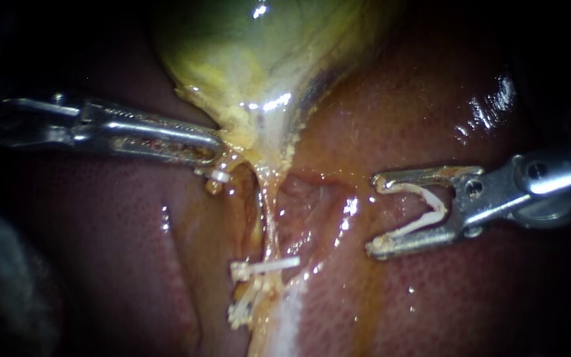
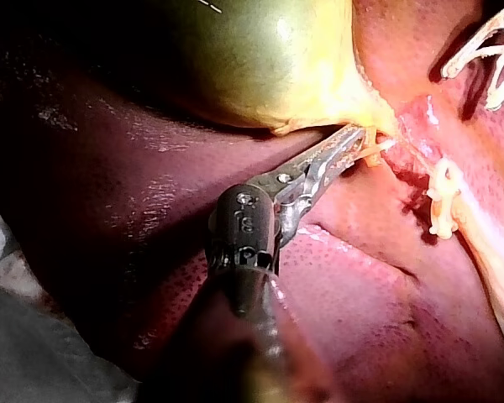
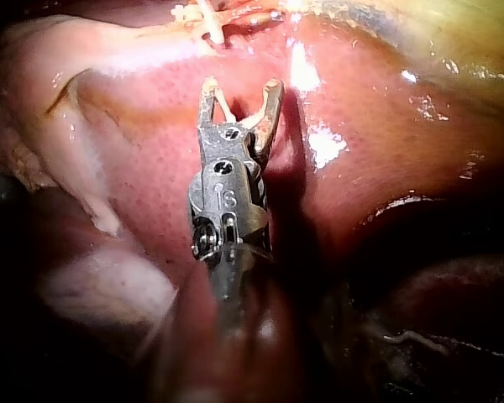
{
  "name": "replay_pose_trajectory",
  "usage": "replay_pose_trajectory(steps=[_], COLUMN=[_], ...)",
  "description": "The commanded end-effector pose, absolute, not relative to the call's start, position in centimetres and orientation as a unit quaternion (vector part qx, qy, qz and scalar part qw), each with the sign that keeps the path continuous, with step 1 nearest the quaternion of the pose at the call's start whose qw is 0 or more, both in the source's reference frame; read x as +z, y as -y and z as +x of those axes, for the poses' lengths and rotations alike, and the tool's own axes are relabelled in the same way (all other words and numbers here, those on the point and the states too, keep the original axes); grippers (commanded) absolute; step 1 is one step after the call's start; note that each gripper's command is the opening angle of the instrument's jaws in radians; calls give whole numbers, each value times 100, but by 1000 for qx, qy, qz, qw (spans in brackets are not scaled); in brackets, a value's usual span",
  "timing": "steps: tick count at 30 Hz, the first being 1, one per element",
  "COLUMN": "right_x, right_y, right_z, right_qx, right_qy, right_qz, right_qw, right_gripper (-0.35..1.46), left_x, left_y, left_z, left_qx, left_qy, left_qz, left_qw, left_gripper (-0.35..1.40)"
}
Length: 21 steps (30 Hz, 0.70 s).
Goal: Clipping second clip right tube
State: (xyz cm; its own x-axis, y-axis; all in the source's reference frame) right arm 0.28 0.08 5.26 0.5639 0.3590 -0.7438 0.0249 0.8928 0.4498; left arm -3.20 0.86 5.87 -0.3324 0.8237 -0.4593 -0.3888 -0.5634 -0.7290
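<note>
Over the glossy red liver (image 1: 431, 297), my right instrument (image 1: 375, 215) holds a white V-shaped clip (image 1: 424, 208) between its spread metal jaws. My left instrument (image 1: 217, 149) pinches the yellow neck of the gallbladder (image 1: 246, 59).

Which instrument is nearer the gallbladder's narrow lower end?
Left. The left instrument grips the gallbladder right at that narrow end, jaws shut on it. The right instrument sits apart, out over the liver, its jaws holding an open clip.

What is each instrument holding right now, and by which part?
Left instrument grips the gallbladder at its narrow lower end. Right instrument holds an open clip by both its legs.
</note>
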Motion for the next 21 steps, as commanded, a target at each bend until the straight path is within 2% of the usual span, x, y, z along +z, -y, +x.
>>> replay_pose_trajectory(steps=[1,12,17,21], right_x=[525,521,518,518], right_y=[-8,-10,-13,-11], right_z=[28,33,50,69], right_qx=[97,100,109,141], right_qy=[-457,-461,-503,-515], right_qz=[210,214,237,263], right_qw=[859,855,824,804], right_gripper=[50,50,50,50], left_x=[583,521,518,520], left_y=[-86,-96,-92,-92], left_z=[-317,-284,-288,-289], left_qx=[775,770,769,770], left_qy=[256,260,259,258], left_qz=[-426,-426,-425,-425], left_qw=[391,398,400,400], left_gripper=[-35,-35,-35,-35])
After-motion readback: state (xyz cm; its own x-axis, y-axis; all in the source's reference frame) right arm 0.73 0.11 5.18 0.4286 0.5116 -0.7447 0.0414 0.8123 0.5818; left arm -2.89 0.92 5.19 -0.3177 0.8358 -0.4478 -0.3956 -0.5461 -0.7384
